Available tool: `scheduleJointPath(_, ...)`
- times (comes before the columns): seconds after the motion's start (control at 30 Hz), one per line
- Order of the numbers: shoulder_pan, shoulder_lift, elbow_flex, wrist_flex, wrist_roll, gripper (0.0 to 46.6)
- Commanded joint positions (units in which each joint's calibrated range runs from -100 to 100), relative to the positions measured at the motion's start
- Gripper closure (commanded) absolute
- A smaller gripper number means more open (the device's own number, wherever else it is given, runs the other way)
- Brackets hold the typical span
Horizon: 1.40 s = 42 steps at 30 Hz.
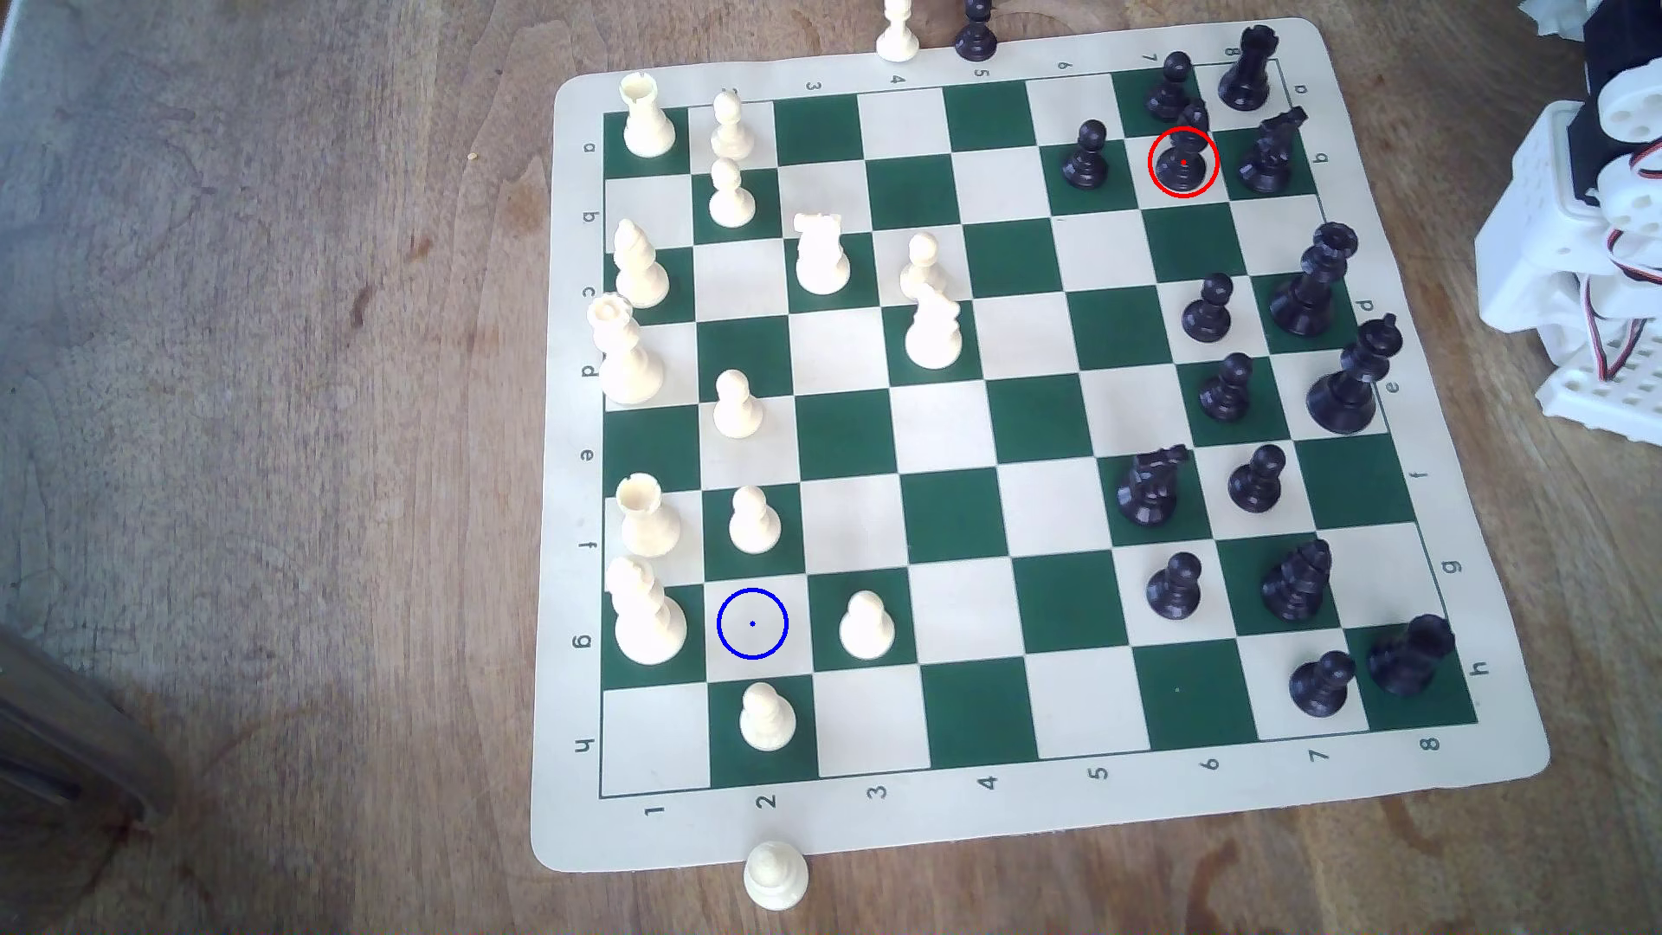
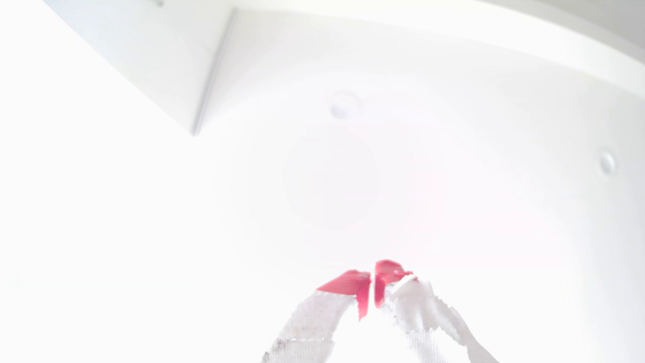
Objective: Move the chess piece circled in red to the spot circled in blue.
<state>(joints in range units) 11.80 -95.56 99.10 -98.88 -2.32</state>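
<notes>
The black bishop [image 1: 1183,162] stands inside the red ring [image 1: 1183,163] on a cream square, near the far corner of the chessboard [image 1: 1025,431] at the exterior view's right. A black pawn [image 1: 1172,85] is just behind it. The blue ring [image 1: 753,623] marks a bare cream square between two white pieces. The fingers [image 2: 372,291] are pinched together with red tips touching, holding nothing, facing a bright white ceiling.
</notes>
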Motion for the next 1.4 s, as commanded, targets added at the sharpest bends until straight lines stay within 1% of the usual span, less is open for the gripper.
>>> scheduleJointPath(0.0,-0.4,-0.2,0.8,-0.9,0.1,46.4)
scheduleJointPath(0.8,-0.4,-0.2,0.8,-0.9,0.1,46.4)
scheduleJointPath(0.9,-0.4,-0.2,0.8,1.3,-0.2,45.9)
scheduleJointPath(0.93,-0.4,-0.2,0.8,8.1,-0.3,42.1)
scheduleJointPath(0.97,-0.4,-0.2,0.8,13.7,0.0,41.8)
scheduleJointPath(1.03,-0.6,-0.2,0.8,27.2,0.1,43.5)
scheduleJointPath(1.07,0.0,-0.2,0.9,41.1,0.1,40.6)
scheduleJointPath(1.1,0.7,-0.2,0.9,50.1,0.1,38.2)
scheduleJointPath(1.13,0.4,-0.2,0.9,53.5,0.4,37.8)
scheduleJointPath(1.17,0.2,-0.2,0.9,57.9,3.4,39.0)
scheduleJointPath(1.2,0.2,-0.2,0.8,62.4,4.7,41.3)
scheduleJointPath(1.23,0.2,-0.2,0.8,68.4,5.0,41.3)
scheduleJointPath(1.27,0.3,-0.2,0.8,72.7,4.9,41.3)
scheduleJointPath(1.3,1.3,-0.2,0.8,77.4,4.2,41.3)
scheduleJointPath(1.33,2.5,-0.2,0.8,82.1,4.2,41.0)
scheduleJointPath(1.37,5.1,-0.2,-1.9,91.9,2.4,40.7)
